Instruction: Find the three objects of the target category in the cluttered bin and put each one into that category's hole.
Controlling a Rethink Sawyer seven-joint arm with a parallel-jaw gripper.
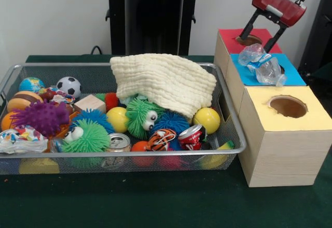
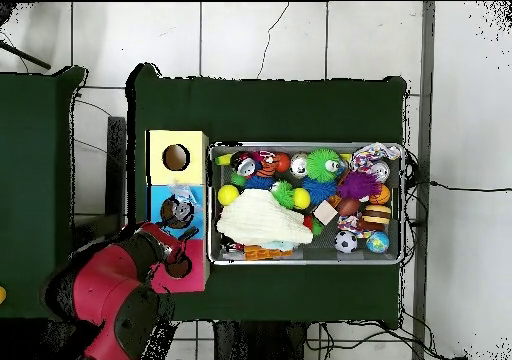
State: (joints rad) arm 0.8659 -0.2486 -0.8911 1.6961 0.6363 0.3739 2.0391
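No legible text, labels, brands or numbers in either view. The red can (image 1: 191,136) at the front of the bin (image 1: 236,134) has white markings on its side, but they're too small and blurred to read. Same for the silver can (image 1: 119,142) beside it: only the top shows, no lettering resolvable. The crumpled wrapper (image 1: 15,140) in the bin's corner has a coloured print, unreadable. The red, blue and yellow boxes (image 1: 290,124) carry no visible markings.
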